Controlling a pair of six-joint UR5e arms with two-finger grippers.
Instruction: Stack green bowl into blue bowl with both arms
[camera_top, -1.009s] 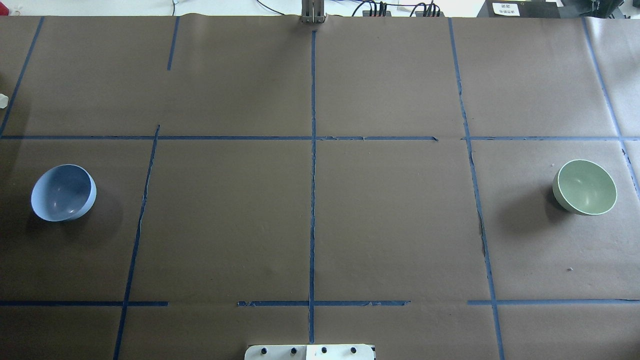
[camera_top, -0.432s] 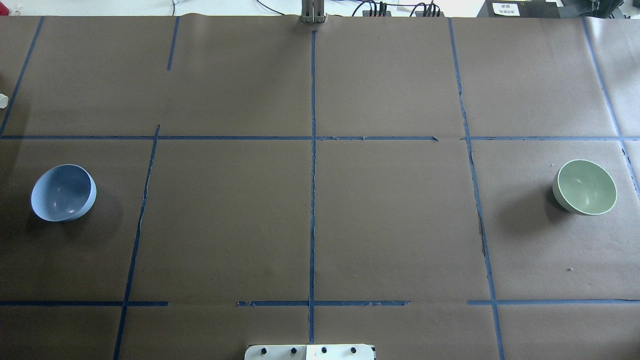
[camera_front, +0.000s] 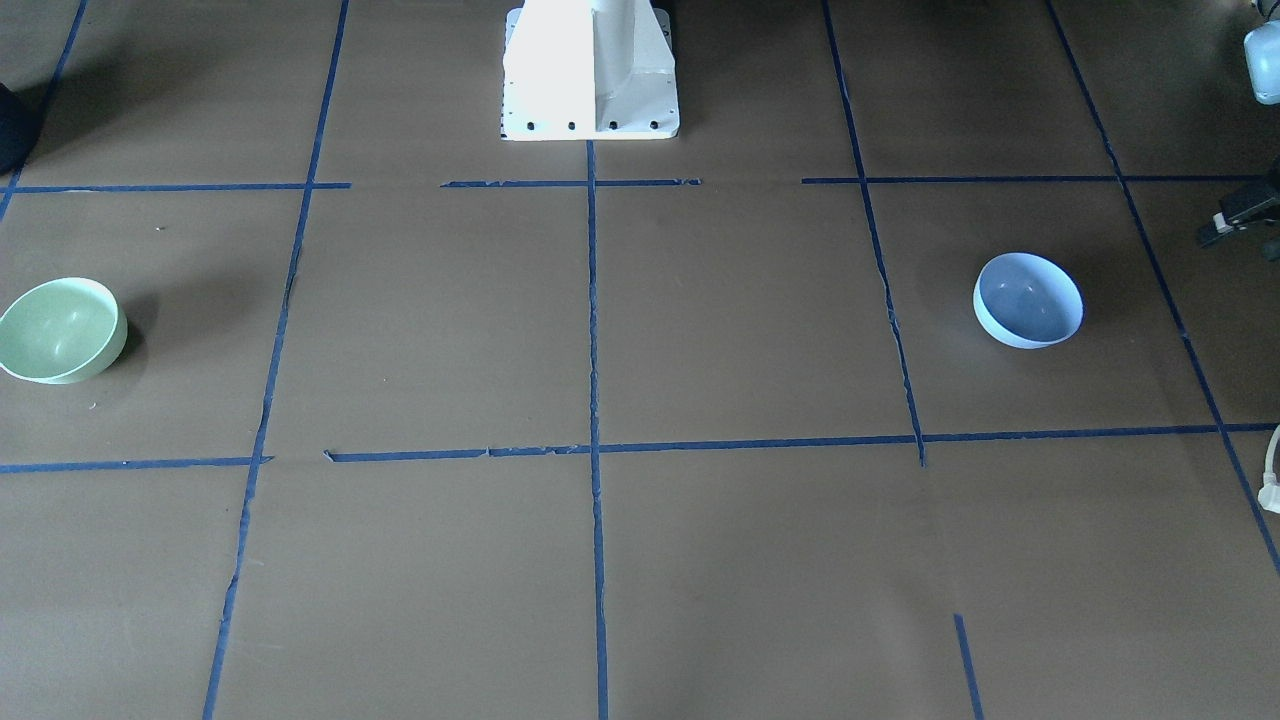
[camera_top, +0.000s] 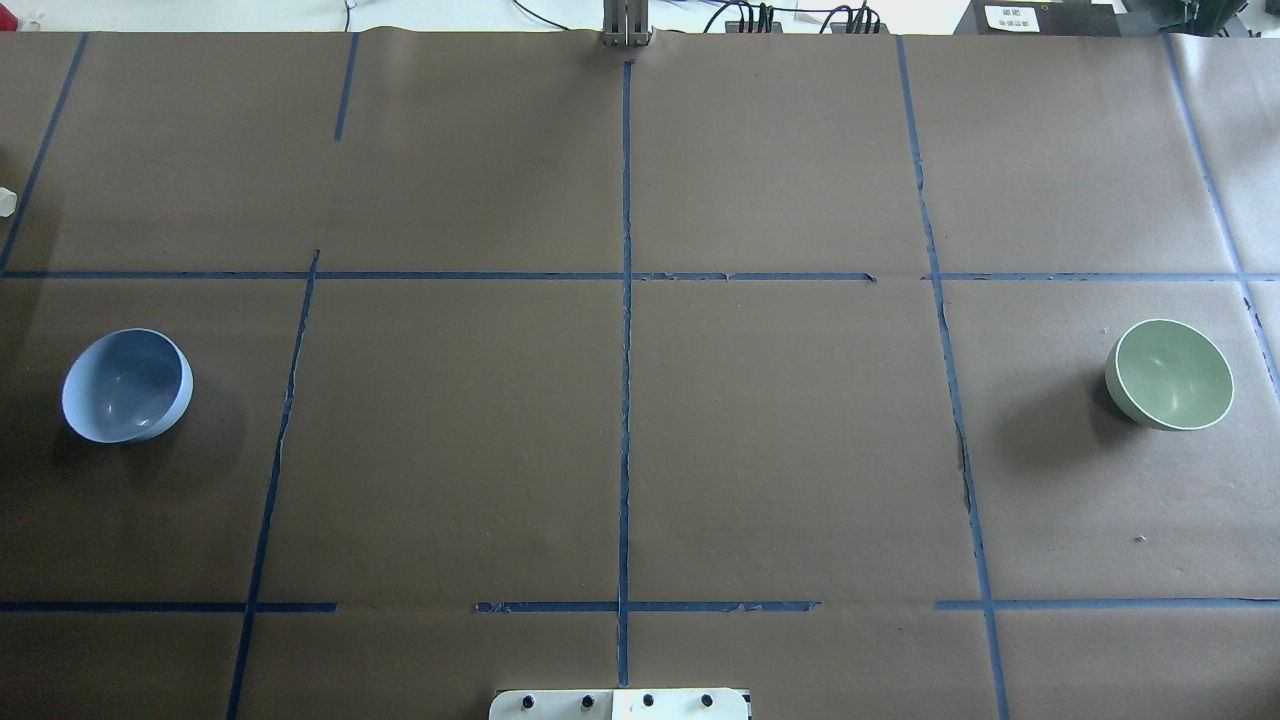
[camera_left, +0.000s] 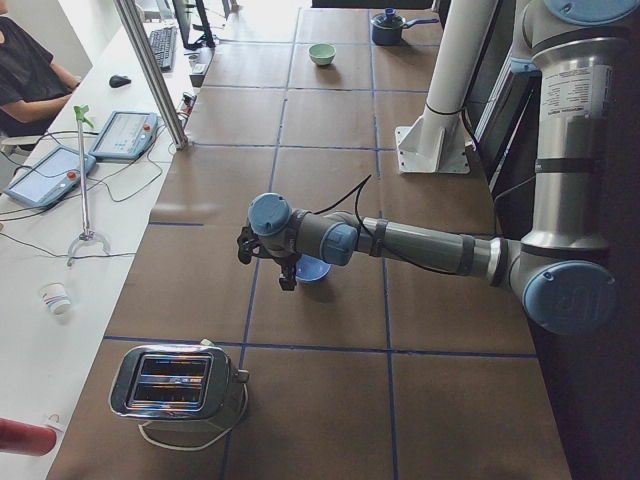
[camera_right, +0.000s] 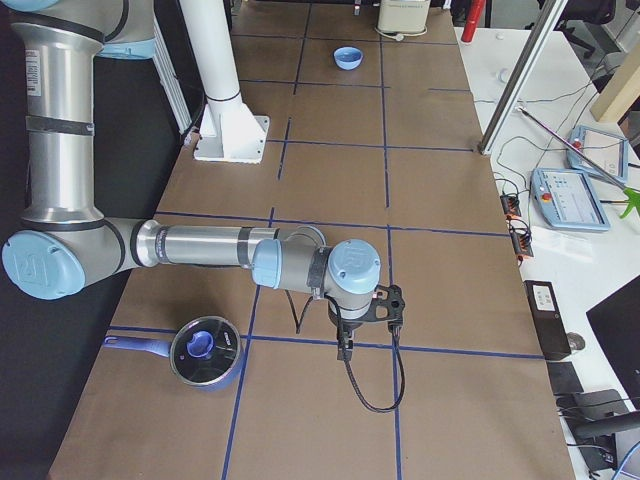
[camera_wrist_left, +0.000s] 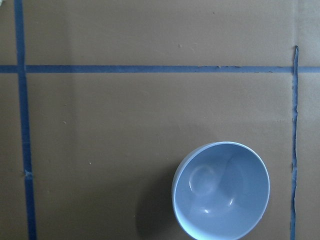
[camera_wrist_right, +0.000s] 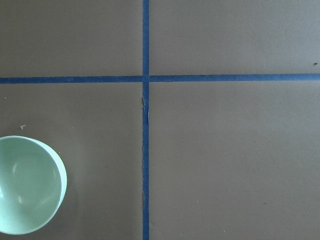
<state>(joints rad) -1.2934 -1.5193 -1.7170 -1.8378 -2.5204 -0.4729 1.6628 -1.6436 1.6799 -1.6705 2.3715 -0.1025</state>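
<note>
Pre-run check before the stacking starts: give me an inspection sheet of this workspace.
Surface: brown paper table, blue tape grid.
Job's things: green bowl and blue bowl upright, empty, at opposite ends.
Clutter: toaster and lidded pot at the table ends.
Tools: left tool near the blue bowl, right tool near the pot; both open.
Cables: black cable loops below the right tool.
Surroundings: person seated at side desk with control tablet.

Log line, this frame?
green bowl: on table, untouched | blue bowl: on table, empty | left claw, right claw: open | stacked: no
</note>
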